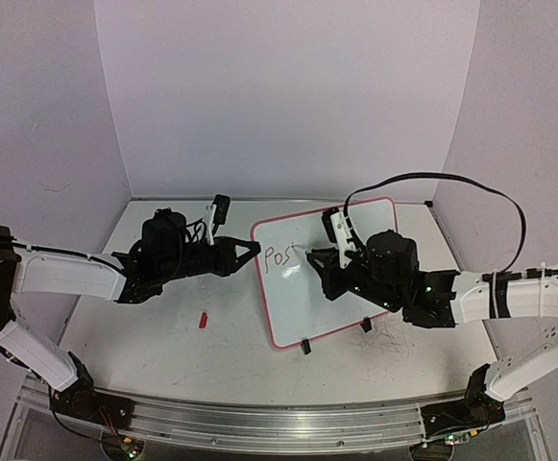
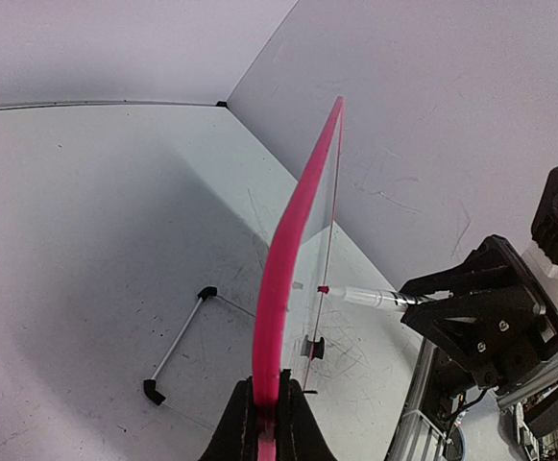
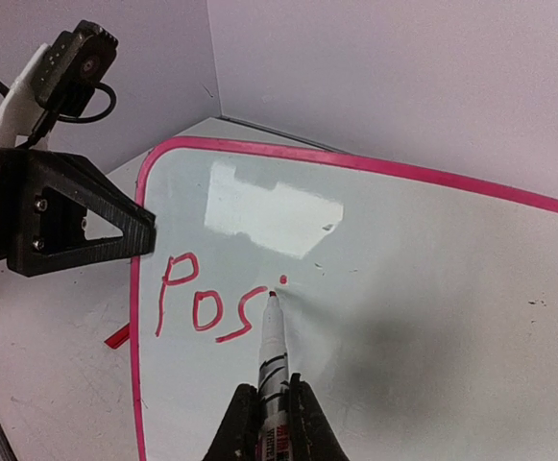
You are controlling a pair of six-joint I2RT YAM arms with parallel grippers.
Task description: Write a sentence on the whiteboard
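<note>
1. The whiteboard (image 1: pixel 293 307) stood tilted on the desk (image 1: pixel 134 336), between the two arms.
2. The left end effector (image 1: pixel 253 252) was pinching its left edge.
3. The right end effector (image 3: pixel 271 415) was pinching a marker (image 3: pixel 272 351), with the tip on the board.
4. The sentence (image 3: pixel 206 307) read only "Pos" in red.
5. A small red thing (image 1: pixel 203 320) lay on the desk.

Three plain, pale lilac walls enclose the white surface (image 1: pixel 154 336): back wall (image 1: pixel 288 96) at 12 o'clock, left wall (image 1: pixel 38 125) at 9 o'clock, right wall (image 1: pixel 533 106) at 3 o'clock. The surface carries scuffs and dark scribble marks (image 1: pixel 394 334). A metal rail (image 1: pixel 279 415) runs along its 6 o'clock edge.
</note>
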